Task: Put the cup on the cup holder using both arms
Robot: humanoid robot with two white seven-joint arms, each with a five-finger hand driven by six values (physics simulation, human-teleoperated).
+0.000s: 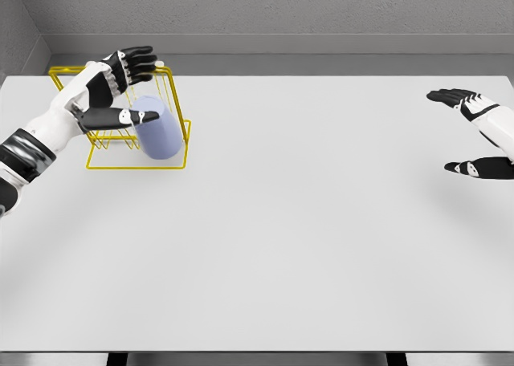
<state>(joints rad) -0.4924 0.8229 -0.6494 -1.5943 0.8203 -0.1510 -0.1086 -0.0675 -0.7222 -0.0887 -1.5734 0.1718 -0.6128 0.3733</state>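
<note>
A pale blue cup (158,128) sits tilted inside the yellow wire cup holder (135,168) at the table's far left. My left hand (152,89) is over the holder, fingers spread. Its thumb lies along the cup's upper rim, while the other fingers are raised well above the cup and do not close on it. My right hand (442,133) hovers open at the far right edge of the table, palm turned inward, far from the cup and holding nothing.
The holder stands on a white table (281,221). Behind the table runs a grey wall, with a corner at the far left.
</note>
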